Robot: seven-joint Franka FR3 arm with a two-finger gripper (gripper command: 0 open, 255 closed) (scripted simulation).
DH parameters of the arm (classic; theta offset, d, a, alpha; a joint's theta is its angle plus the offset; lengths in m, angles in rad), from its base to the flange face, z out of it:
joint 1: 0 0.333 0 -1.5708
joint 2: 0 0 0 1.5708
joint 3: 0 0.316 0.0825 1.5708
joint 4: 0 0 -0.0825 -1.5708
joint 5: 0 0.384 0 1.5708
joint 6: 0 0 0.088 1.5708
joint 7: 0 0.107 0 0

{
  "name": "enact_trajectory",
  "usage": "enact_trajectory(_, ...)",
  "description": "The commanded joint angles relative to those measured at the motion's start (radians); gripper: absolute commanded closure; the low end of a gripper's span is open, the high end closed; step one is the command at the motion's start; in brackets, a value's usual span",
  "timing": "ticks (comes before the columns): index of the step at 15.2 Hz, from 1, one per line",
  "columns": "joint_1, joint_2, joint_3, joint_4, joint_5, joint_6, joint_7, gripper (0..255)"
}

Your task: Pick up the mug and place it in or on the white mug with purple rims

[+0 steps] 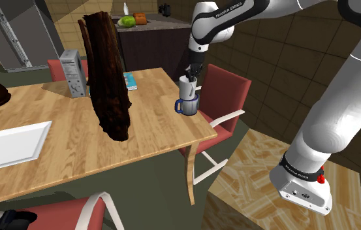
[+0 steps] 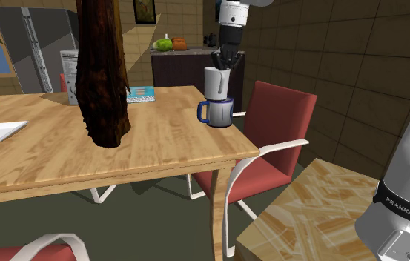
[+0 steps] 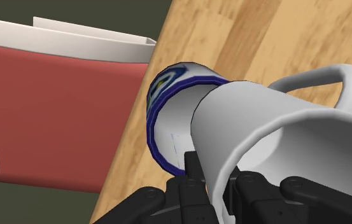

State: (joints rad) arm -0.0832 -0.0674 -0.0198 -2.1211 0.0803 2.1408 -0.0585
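A plain white mug is held upright over the table's corner, its wall clasped at the rim between the fingers of the gripper. Its base is set at the mouth of a white mug with dark blue rims, which is stood near the edge of the wooden table. Two mugs are counted. Three red chairs are counted in the shoulder view, one just beside the mugs.

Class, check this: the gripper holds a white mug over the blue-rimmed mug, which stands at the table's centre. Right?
Not quite: the shoulder view shows the blue-rimmed mug at the table edge, beside the red chair. The rest holds.
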Motion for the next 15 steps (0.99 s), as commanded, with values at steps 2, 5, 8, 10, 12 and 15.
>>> enact_trajectory(2,0.0,0.001,0.001,-0.002,0.0,0.0,0.0,0)
enact_trajectory(5,0.0,0.001,0.0,-0.002,0.0,0.0,0.0,0)
enact_trajectory(8,-0.001,-0.012,-0.001,0.018,-0.002,-0.033,0.001,0)
enact_trajectory(10,-0.003,-0.036,-0.003,0.059,-0.005,-0.098,0.003,0)
enact_trajectory(12,-0.004,-0.044,-0.004,0.077,-0.006,-0.124,0.004,0)
enact_trajectory(15,-0.004,-0.044,-0.004,0.077,-0.006,-0.124,0.004,0)
